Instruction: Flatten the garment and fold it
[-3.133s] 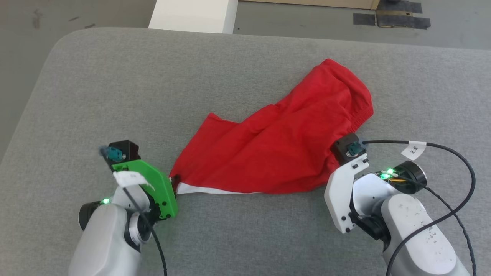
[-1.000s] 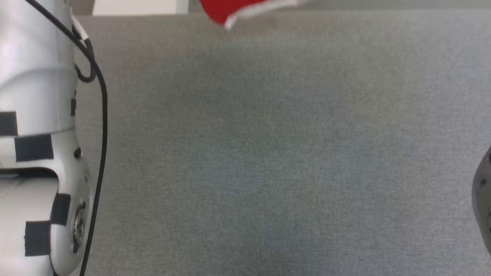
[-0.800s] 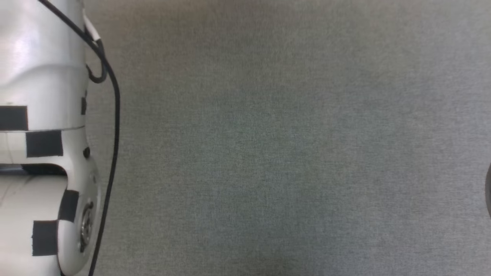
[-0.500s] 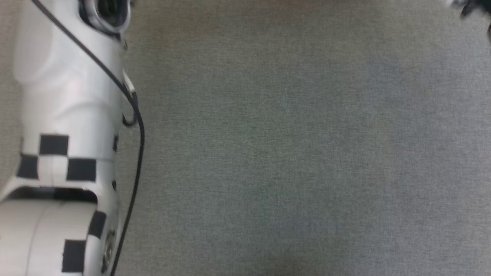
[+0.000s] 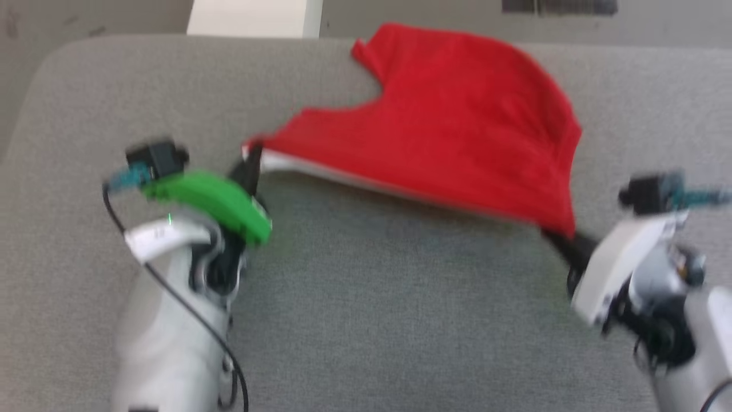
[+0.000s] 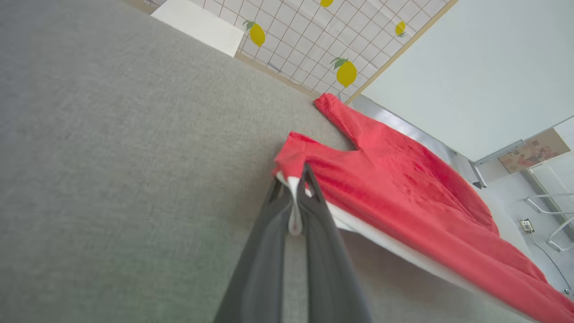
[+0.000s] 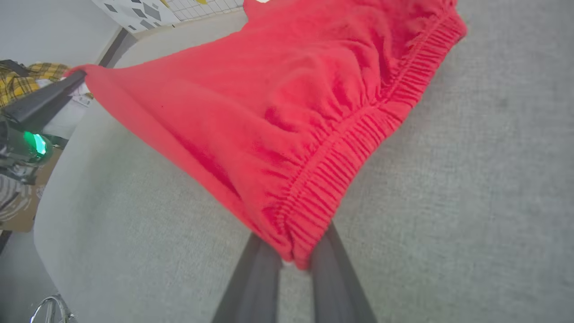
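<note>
Here the left gripper point(image 5: 251, 159) is pinched tight on a corner of the red sports shorts point(image 5: 446, 131). In the left wrist view a sliver of the white trim point(image 6: 294, 220) is squeezed between its two dark fingers, and the red cloth bunches just past the fingertips. The right gripper point(image 5: 557, 237) is likewise clamped on the shorts. In its own wrist view the gathered elastic waistband point(image 7: 358, 134) runs down into the narrow gap between its fingers, and the cloth fans out up and away from the tips.

The shorts hang stretched between the two grippers, their near white-edged border pulled into a taut line from one set of fingertips to the other. That border is raised off the grey upholstered surface point(image 5: 400, 315), which lies under both grippers. The rest of the shorts slopes away beyond the fingers. One pointed red flap reaches furthest from the left gripper, towards the surface's far edge.

The head view is blurred. It shows the left gripper's green housing point(image 5: 211, 197) just behind its fingers. Past the shorts from the left gripper stands a lemon-patterned wall point(image 6: 345, 72) with a white block point(image 5: 251, 17) at its foot
</note>
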{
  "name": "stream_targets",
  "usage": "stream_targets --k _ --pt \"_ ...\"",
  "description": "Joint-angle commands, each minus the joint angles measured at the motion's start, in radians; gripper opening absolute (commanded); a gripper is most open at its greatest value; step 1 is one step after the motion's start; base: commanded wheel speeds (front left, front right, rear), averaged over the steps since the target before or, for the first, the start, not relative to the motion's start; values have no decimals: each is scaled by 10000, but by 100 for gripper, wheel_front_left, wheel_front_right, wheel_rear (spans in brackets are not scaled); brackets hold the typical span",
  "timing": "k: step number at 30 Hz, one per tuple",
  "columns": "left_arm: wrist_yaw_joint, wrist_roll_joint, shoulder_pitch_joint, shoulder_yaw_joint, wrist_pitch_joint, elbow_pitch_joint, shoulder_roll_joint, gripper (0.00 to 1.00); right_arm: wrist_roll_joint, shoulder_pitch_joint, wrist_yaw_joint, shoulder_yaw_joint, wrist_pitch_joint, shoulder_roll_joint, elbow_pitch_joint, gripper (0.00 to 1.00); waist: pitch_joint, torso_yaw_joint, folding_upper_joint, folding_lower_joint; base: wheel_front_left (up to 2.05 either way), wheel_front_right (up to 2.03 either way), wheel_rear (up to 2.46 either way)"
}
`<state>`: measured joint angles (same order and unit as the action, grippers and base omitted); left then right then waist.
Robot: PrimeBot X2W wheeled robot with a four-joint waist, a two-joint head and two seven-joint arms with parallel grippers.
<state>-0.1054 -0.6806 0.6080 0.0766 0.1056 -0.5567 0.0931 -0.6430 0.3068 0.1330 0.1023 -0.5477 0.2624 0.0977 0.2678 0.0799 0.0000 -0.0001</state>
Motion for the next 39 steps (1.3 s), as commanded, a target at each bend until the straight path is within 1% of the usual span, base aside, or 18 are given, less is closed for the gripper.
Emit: stream_targets --k 1,3,8,10,14,16,19,23,28,32,39 --pt "246 -134 -679 -182 17 248 222 0 -28 -697 -23 -203 -65 -38 -141 0 -1382 -105 0 1 0 0 0" --pt "469 -278 -1690 -290 142 693 191 0 -8 -1621 -23 -371 -85 -373 -409 0 -1617 -156 0 1 0 0 0" --pt "1212 -398 -4067 -587 436 1764 279 0 267 -3569 -23 -643 -252 -1126 -986 0 -2161 -261 0 1 0 0 0" --pt "1530 -375 -4865 -643 568 2230 285 0 474 -4144 -23 -691 -345 -1274 -1241 0 -2264 -275 0 1 0 0 0" --pt "2133 -248 -6079 -739 829 3030 370 0 703 -5031 -23 -652 -709 -1533 -1720 0 -2403 -272 0 1 0 0 0" --pt "2350 -155 -6459 -752 868 3439 399 0 750 -5324 -23 -645 -901 -1630 -1963 0 -2409 -267 0 1 0 0 0" --pt "2456 -208 -6669 -832 798 3973 352 0 808 -5519 -23 -753 -1011 -1757 -2237 0 -2403 -264 0 1 0 0 0" --pt "2551 -112 -6137 -730 836 4439 363 0 904 -5369 -23 -847 -1178 -1887 -2496 0 -2227 -292 0 1 0 0 0" --pt "2416 41 -4635 -388 1074 4174 453 0 926 -4808 -23 -848 -1417 -1940 -2629 0 -1772 -450 0 1 0 0 0" --pt "2117 195 -2802 14 1147 3339 415 0 832 -4074 -23 -886 -1584 -1945 -2568 0 -1124 -726 0 1 0 0 0" --pt "1680 524 -155 568 1095 1570 311 0 707 -2807 -23 -827 -1556 -1967 -2259 0 6 -1280 0 1 0 0 0"
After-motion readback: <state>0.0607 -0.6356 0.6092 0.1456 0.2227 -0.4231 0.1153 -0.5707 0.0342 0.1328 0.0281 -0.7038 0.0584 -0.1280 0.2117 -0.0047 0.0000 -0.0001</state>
